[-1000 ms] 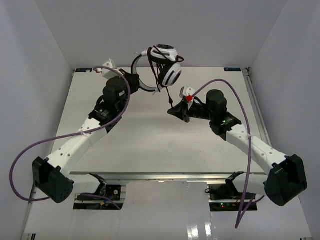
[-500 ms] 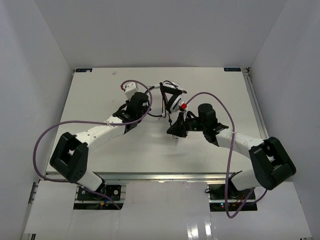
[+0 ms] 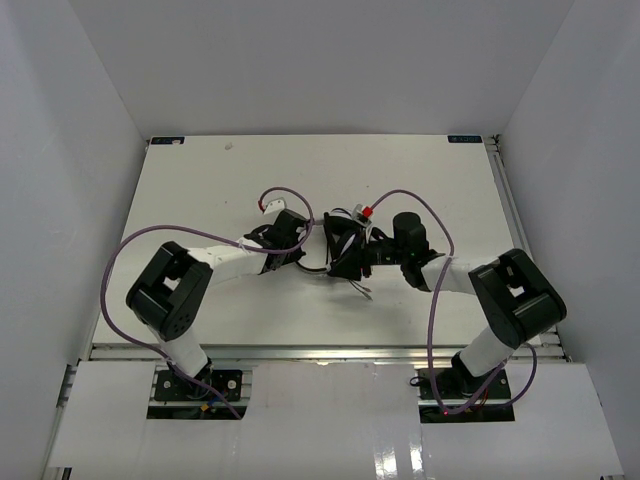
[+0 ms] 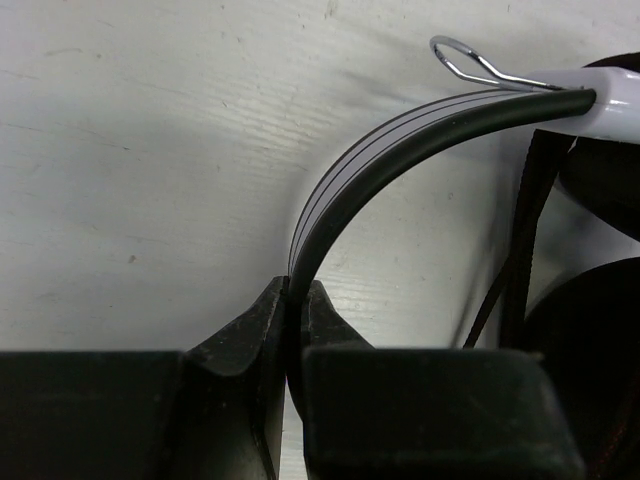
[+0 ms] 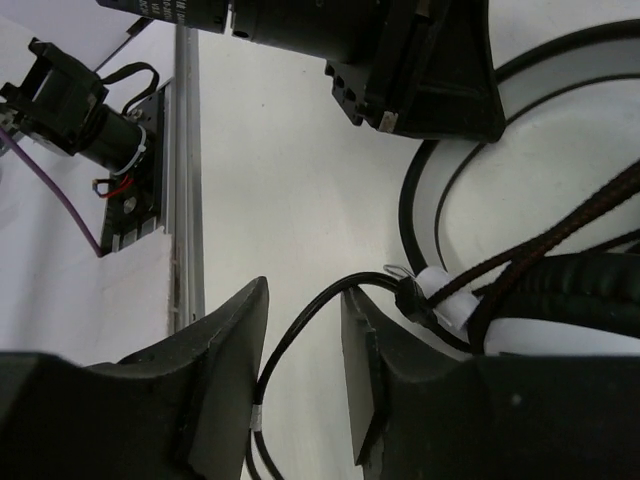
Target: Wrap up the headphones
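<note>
The headphones (image 3: 340, 243) lie on the table between my two grippers. My left gripper (image 4: 297, 290) is shut on the thin white-and-black headband (image 4: 400, 140), which arches up and right to a wire clip. A dark earcup (image 4: 590, 340) and the cord (image 4: 520, 230) sit to the right. My right gripper (image 5: 305, 300) is open, and the black cord (image 5: 300, 335) runs loosely between its fingers without being pinched. The white end of the headband sits beside the right finger. The left gripper (image 5: 420, 80) shows just beyond, on the headband (image 5: 560, 70).
Purple robot cables (image 3: 130, 250) loop over both arms. The table's metal front rail (image 5: 185, 200) lies close to the left of the right gripper, with a motor unit (image 5: 80, 110) past it. White walls enclose the table (image 3: 200, 180) on three sides.
Both arms have come down and toward the front, bringing the headphones from mid-air at the back onto the table. The right gripper has opened; the left stays shut on the headband.
</note>
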Robot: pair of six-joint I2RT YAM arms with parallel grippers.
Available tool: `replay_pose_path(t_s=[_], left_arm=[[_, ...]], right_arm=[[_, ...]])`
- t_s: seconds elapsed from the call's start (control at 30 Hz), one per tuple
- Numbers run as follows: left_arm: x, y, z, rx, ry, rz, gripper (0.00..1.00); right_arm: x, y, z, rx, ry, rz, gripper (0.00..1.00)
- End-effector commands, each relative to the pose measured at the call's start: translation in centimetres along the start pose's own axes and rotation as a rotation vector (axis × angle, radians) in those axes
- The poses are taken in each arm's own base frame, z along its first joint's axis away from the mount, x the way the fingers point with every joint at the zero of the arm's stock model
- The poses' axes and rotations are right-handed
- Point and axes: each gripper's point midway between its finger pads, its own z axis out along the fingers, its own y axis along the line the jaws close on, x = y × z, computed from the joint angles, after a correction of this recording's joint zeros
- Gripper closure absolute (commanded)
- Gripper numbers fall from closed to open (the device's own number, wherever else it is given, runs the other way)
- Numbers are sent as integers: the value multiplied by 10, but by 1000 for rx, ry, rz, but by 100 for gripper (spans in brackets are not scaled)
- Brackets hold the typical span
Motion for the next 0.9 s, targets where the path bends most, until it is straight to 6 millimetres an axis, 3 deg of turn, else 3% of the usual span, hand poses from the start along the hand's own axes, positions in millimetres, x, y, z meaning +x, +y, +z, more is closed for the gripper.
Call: replay_pose_path(t_s=[0.0, 0.13, 0.27, 0.4, 0.5, 0.57, 0.63, 0.7, 0.8, 0.87], left_arm=[[0, -38, -8, 142, 9, -29, 100], [15, -41, -7, 168, 64, 16, 100], [27, -37, -8, 175, 98, 43, 100], [36, -34, -7, 178, 125, 54, 100], [38, -34, -6, 178, 132, 56, 100], [40, -34, -5, 180, 139, 59, 100], [40, -35, -4, 180, 145, 63, 100], [42, -33, -3, 174, 150, 66, 100], [45, -31, -2, 166, 154, 68, 100], [45, -30, -2, 162, 155, 69, 100]], right_arm=[[-28, 10, 5, -100, -76, -4, 40], [-43, 2, 4, -94, -123, 40, 30], [-72, -4, -4, -105, -199, 61, 29], [-87, -12, -11, -101, -239, 73, 29], [-97, -7, -14, -111, -233, -16, 28], [-100, 0, -16, -137, -198, -182, 27], [-89, 3, -14, -162, -98, -271, 27], [-61, 8, -9, -163, 84, -572, 26], [0, 31, -2, -255, 343, -906, 27], [29, 36, -2, -290, 378, -1005, 27]])
